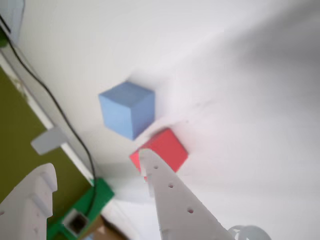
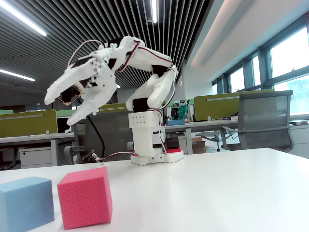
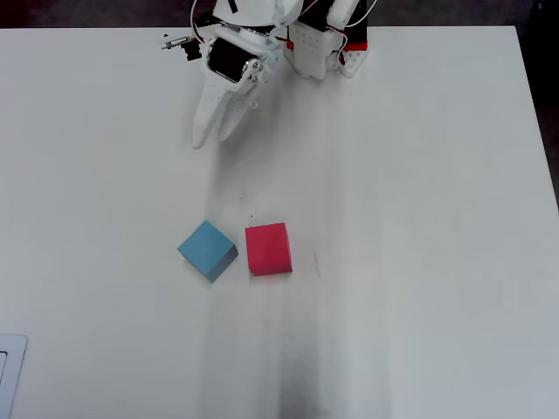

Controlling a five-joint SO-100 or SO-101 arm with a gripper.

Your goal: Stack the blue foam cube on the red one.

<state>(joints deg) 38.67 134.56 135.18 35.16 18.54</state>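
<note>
The blue foam cube (image 3: 208,250) and the red one (image 3: 268,249) sit side by side on the white table, almost touching, with blue to the left in the overhead view. My gripper (image 3: 212,137) hovers well behind them near the arm base, open and empty. In the fixed view the gripper (image 2: 63,112) is raised high above the table, jaws spread, with the blue cube (image 2: 25,203) and red cube (image 2: 85,196) in the foreground. In the wrist view the blue cube (image 1: 127,109) and red cube (image 1: 165,150) lie ahead of the gripper (image 1: 95,162); one finger (image 1: 172,197) overlaps the red cube's near corner.
The arm base (image 3: 327,44) stands at the table's far edge. A black cable (image 1: 50,100) runs along the table edge in the wrist view, near a green part (image 1: 87,205). A white object (image 3: 9,375) sits at the bottom-left corner.
</note>
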